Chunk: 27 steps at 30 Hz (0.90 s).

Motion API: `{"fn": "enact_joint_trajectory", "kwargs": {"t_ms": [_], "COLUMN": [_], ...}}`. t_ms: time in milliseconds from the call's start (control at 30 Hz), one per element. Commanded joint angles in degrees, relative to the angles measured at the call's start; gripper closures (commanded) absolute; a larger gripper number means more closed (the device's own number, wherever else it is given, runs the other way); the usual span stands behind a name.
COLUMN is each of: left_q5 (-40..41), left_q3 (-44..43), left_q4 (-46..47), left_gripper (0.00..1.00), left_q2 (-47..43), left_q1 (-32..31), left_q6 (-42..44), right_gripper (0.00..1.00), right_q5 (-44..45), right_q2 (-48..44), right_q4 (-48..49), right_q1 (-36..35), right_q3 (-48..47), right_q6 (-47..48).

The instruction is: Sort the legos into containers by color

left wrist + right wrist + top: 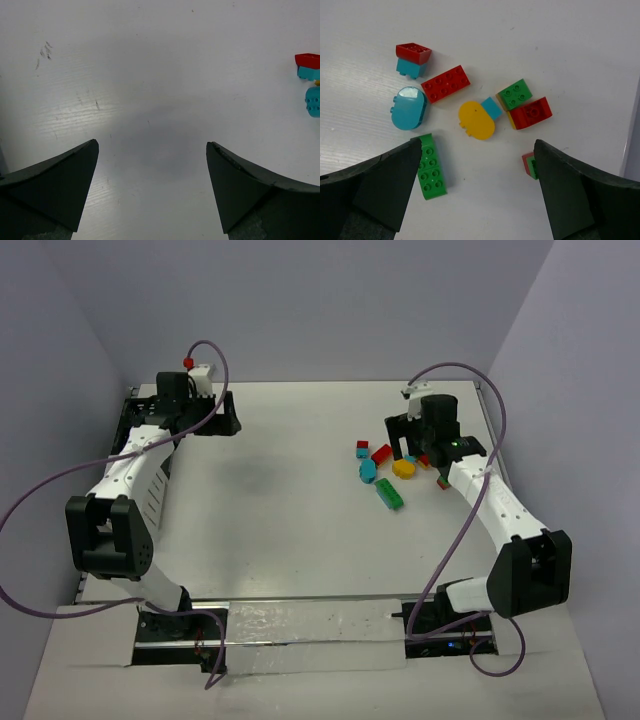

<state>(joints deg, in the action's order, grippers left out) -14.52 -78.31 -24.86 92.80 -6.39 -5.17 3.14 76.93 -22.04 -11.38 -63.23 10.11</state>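
The legos [476, 120] are spread on the bench [300, 530] at its far right side, with red, cyan, yellow and green mixed close together. The right pincer [477, 145] is held wide open over them, with nothing gripped. The left pincer [152, 144] is opened wide too and is empty, well apart from them.
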Motion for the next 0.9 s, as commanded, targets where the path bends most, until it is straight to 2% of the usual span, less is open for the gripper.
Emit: {"fn": "enact_joint_trajectory", "kwargs": {"t_ms": [0,167,533,867], "left_q5": [-0.9,-2.0,3.6,4.8], "left_q3": [0.3,2.4,3.6,3.5], "left_q4": [1.8,3.1,4.9,4.4], "left_gripper": [0.01,0.01,0.01,0.01], "left_q2": [-3.5,-5.5,-7.1,-6.3], "left_q1": [-1.0,-1.9,-10.4,-11.7], "left_q6": [1.8,6.9,13.2,13.3], "right_gripper": [0.0,0.0,0.0,0.05], "right_q5": [1.0,-2.9,-6.3,-6.1], "right_q2": [-2.6,-1.4,2.3,12.2], "right_q4": [-1.2,-10.4,-19.8,-22.4], "right_q1": [0.5,3.7,15.0,16.1], "right_q3": [0.3,-2.0,-5.5,-9.2], "right_q6": [2.2,6.5,11.6,13.5]}}
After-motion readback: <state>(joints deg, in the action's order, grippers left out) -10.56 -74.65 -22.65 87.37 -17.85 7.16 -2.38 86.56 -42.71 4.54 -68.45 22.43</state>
